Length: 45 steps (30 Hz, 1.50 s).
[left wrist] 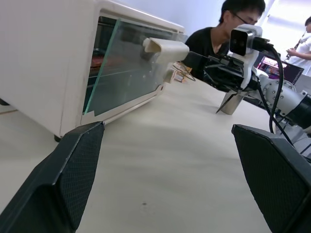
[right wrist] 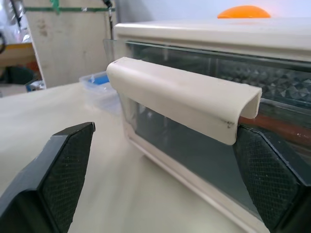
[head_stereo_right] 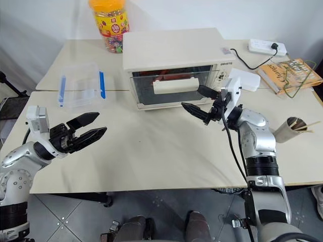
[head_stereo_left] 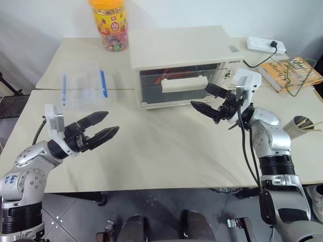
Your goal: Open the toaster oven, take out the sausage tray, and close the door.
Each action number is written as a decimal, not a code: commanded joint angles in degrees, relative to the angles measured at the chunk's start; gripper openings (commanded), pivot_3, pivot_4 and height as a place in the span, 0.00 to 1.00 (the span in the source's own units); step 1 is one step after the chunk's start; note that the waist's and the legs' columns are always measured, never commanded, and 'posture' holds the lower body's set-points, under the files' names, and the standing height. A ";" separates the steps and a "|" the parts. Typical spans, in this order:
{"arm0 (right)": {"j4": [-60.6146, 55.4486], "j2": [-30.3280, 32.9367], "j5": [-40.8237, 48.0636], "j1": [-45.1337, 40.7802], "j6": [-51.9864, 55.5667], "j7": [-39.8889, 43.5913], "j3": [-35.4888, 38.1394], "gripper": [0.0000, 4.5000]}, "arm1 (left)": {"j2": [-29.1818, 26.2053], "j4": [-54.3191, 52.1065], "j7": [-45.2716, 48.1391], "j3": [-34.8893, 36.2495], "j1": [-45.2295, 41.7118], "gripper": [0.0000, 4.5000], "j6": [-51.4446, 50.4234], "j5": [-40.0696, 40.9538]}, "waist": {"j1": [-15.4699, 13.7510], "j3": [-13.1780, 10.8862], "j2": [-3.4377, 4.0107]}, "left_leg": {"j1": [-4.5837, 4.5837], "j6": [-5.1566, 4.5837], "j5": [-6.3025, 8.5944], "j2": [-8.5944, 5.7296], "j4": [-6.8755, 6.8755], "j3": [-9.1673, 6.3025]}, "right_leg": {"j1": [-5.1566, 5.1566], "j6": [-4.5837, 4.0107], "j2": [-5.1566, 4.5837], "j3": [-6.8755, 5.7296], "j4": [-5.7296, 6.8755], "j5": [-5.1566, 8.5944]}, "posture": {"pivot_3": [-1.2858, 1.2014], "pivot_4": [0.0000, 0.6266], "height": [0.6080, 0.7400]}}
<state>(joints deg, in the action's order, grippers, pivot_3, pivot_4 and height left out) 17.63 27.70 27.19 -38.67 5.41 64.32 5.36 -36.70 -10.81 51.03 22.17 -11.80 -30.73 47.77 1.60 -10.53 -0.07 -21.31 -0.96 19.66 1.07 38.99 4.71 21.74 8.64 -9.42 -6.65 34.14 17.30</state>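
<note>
1. Because the door [head_stereo_left: 174, 83] is only partly open, with its glass tilted out from the cream frame, the task is still partway through its first step; the toaster oven [head_stereo_left: 181, 63] stands toward the far edge of the table [head_stereo_left: 151, 151], about midway along it.
2. Take hold at the handle [right wrist: 182, 97], a wide cream bar of hollow, curved section standing proud of the glass. It looks like smooth moulded plastic, rigid, probably a little slippery against the fingers.
3. Right gripper [head_stereo_left: 208, 99]: released, jaws spread wide, level with the handle's right end, one fingertip tucked behind it. In the right wrist view the two textured black pads flank the bar.
4. Left gripper [head_stereo_left: 101, 127]: released, jaws equally wide, empty, above the table's near left part, well apart from the oven.
5. Handling judgement, door: a stiff hinged panel, light to swing. The glass is fragile, so pull by the bar, not the pane. The boxy oven body may slide on the smooth tabletop if pulled hard.
6. Handling judgement, sausage tray [head_stereo_left: 169, 75]: only a reddish shape shows through the glass inside the oven. Expect thin, rigid metal, light, with sausages that could roll if it tilts; grip an edge and keep it level.
7. A clear plastic box [head_stereo_left: 83, 84] with blue clips lies left of the oven, near the far left edge.
</note>
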 commanded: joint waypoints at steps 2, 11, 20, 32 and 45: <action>-2.88 3.87 -5.86 3.01 -13.55 8.06 -3.11 1.00 | 0.13 2.64 -1.05 -0.46 -4.69 0.99 3.03 -2.39 | -0.02 0.00 0.00 | -0.01 0.01 0.01 -0.02 -0.01 0.13 | 0.00 0.00 0.00 -0.03 -0.02 0.00 | 0.52 0.24 1.00; 4.49 4.03 -8.22 -0.85 -21.12 9.40 -2.86 1.00 | 4.48 17.84 2.25 -8.27 -22.27 0.48 8.92 -8.89 | 0.01 0.00 -0.01 | 0.02 0.02 -0.01 0.00 0.08 0.55 | -0.02 0.00 0.01 -0.01 0.01 0.00 | 0.52 0.24 1.00; 3.23 4.28 -8.95 1.26 -23.10 8.70 -2.98 1.00 | 11.05 32.46 4.03 -13.04 -32.69 0.01 17.49 -16.36 | 0.12 -0.01 -0.02 | 0.00 0.01 0.00 0.04 0.05 0.58 | 0.01 0.01 0.01 -0.29 -0.01 0.00 | 0.52 0.24 1.00; -9.98 9.54 -8.01 17.74 -18.18 1.41 2.55 1.00 | 15.69 40.96 7.96 -18.48 -34.55 0.01 22.99 -23.71 | -1.26 -0.03 -0.06 | -0.12 -0.04 0.01 0.01 0.13 0.53 | -0.03 0.03 -0.03 -0.47 -0.06 -0.01 | 0.52 0.24 1.00; -28.09 17.07 -4.95 44.44 -8.50 -8.21 20.98 1.00 | 17.41 43.19 9.73 -24.10 -30.04 0.01 29.84 -31.78 | -2.87 -0.03 -0.06 | 0.03 -0.05 0.01 0.01 0.23 0.63 | -0.12 0.04 -0.03 -0.32 -0.01 -0.03 | 0.52 0.24 1.00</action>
<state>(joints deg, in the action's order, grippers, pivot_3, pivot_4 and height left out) -6.72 43.10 21.00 5.80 -3.96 57.69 23.20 -19.27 33.55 60.63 -1.28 -42.16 -2.94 16.98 -1.27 -10.56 -0.13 -21.27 -1.01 19.66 1.08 39.23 5.35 21.61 8.67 -9.45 -6.96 34.14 17.26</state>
